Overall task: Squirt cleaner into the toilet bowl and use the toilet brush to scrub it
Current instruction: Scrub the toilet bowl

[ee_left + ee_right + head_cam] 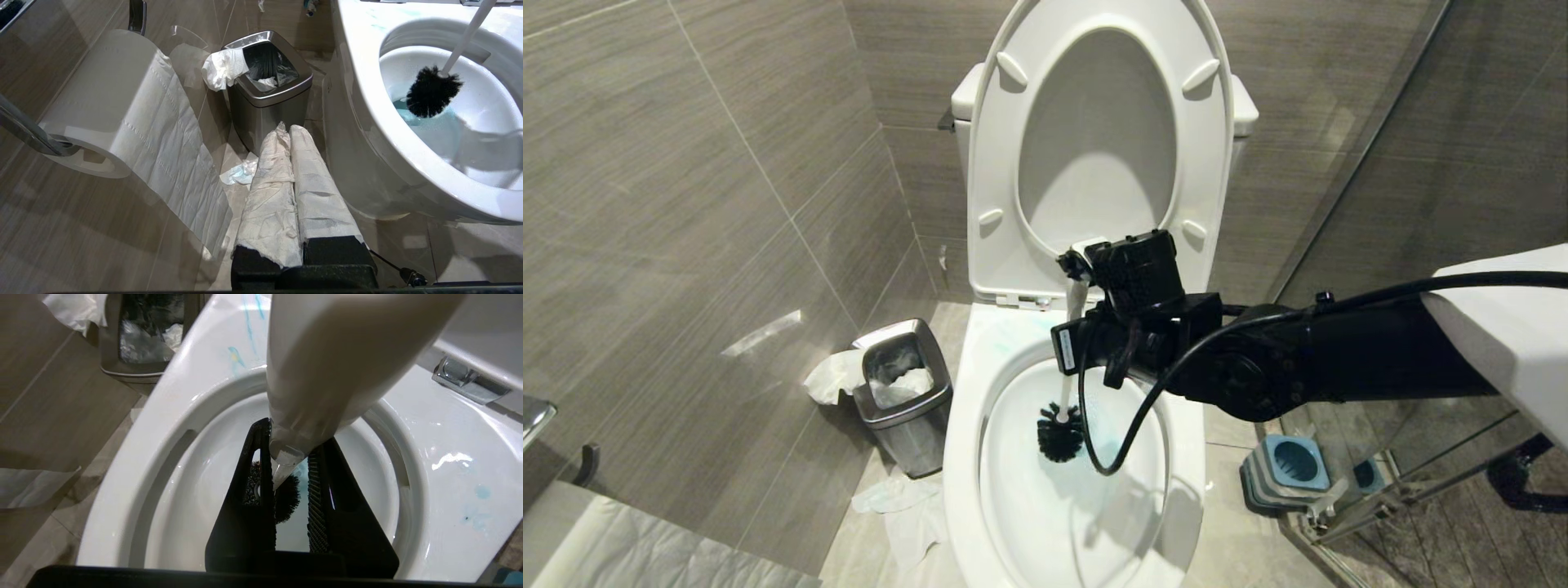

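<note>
While toilet brush (1060, 433) hangs in toilet bowl (968, 408), steel bin (903, 392) beside.

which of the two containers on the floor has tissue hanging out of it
The steel bin on the toilet bowl's left: white tissue drapes over its rim. The blue-and-grey brush holder on the right stands empty.

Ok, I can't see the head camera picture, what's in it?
The right gripper holds the toilet brush by its white handle, black bristles down inside the toilet bowl, whose seat and lid stand up. A steel bin stuffed with tissue sits beside the bowl.
</note>
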